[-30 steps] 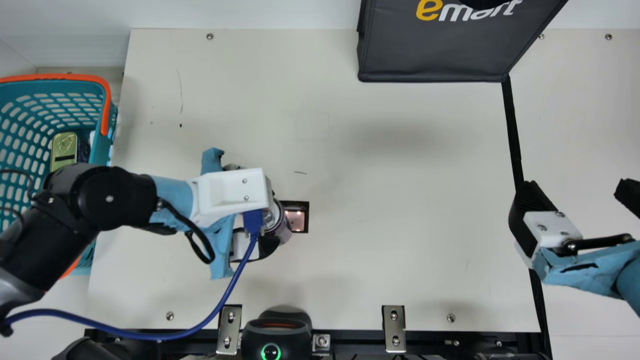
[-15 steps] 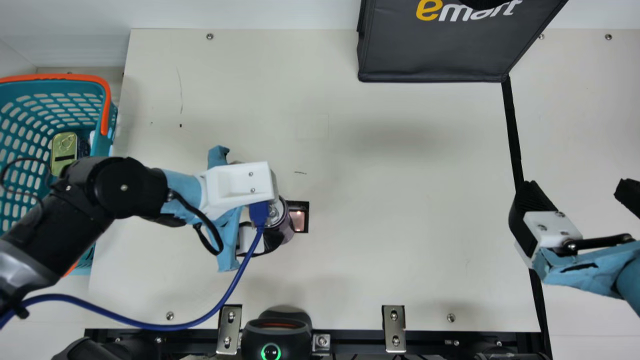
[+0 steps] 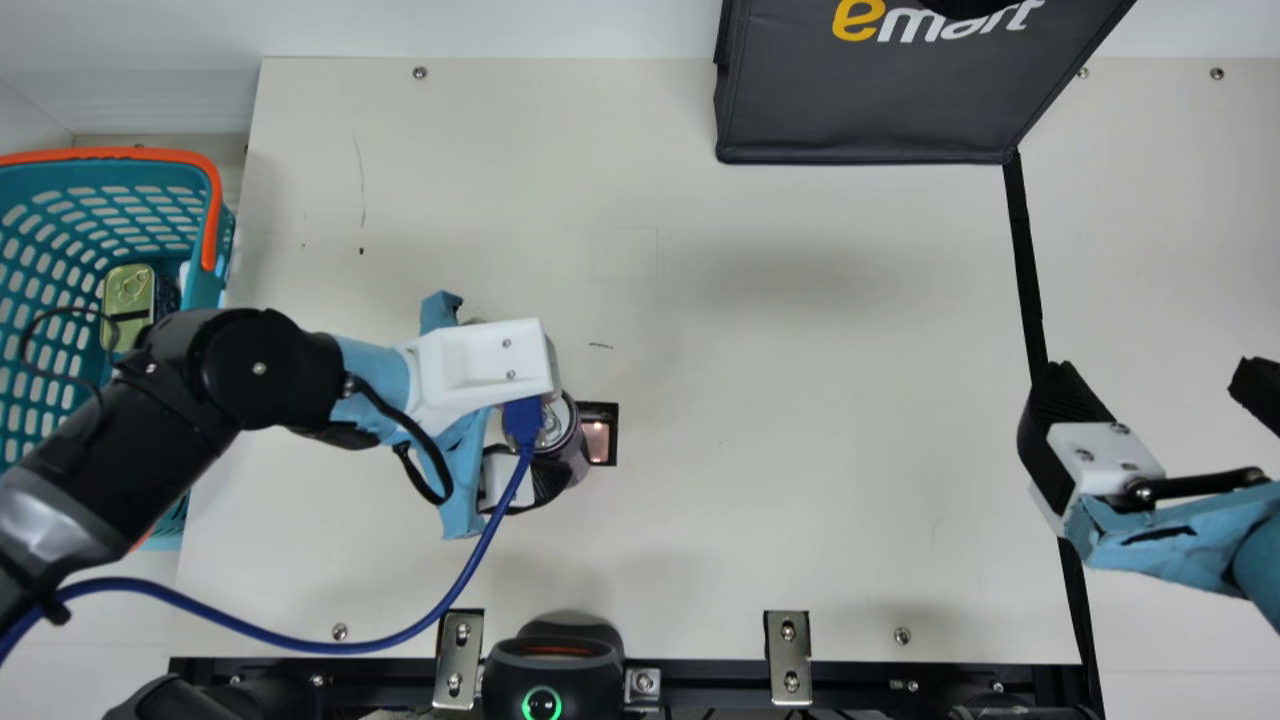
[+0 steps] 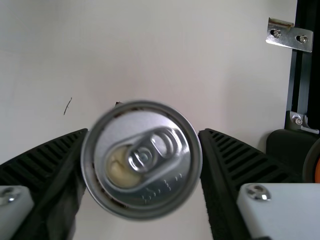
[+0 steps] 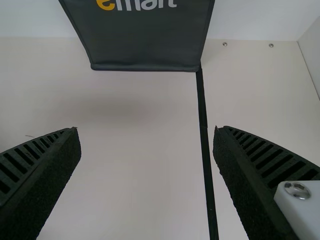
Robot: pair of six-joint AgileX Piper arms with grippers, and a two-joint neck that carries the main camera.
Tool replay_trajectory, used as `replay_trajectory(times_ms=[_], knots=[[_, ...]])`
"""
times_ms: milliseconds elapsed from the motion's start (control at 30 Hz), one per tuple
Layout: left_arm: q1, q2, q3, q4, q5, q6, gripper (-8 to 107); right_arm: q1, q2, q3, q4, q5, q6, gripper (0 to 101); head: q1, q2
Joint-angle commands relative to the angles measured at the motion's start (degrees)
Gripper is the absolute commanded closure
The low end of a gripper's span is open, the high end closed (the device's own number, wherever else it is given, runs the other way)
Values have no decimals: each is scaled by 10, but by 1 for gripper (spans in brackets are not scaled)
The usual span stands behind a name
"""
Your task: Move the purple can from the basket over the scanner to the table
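Left gripper (image 4: pixel 143 133) clasps the can (image 3: pixel 572 455), out of the basket (image 3: pixel 206 296) — scan and set-down seem left; right gripper (image 5: pixel 147 130) gapes wide.

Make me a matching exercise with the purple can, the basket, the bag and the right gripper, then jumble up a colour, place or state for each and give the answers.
Column one:
1. Purple can
2. Basket
3. Bag
4. Right gripper

Column two:
A. Dark grey, with lettering
B. Open, holding nothing
C. Teal, with an orange handle
D. Between the fingers of the left gripper

Right pairs: 1-D, 2-C, 3-A, 4-B
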Motion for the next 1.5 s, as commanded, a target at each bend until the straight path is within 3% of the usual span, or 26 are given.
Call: replay_trajectory(times_ms=[0, 200, 700, 1000, 1467], knots=[[1, -2, 0, -1, 1, -2, 27, 0, 0, 0, 0, 0, 0, 6, -17, 1], [1, -18, 2, -1, 5, -16, 9, 0, 0, 0, 0, 0, 0, 6, -17, 1], [31, -141, 3, -8, 55, -165, 9, 0, 0, 0, 0, 0, 0, 6, -17, 1], [28, -180, -23, 54, 67, -349, 9, 0, 0, 0, 0, 0, 0, 6, -17, 1], [-70, -204, -49, 231, 56, -696, 9, 0, 0, 0, 0, 0, 0, 6, -17, 1]])
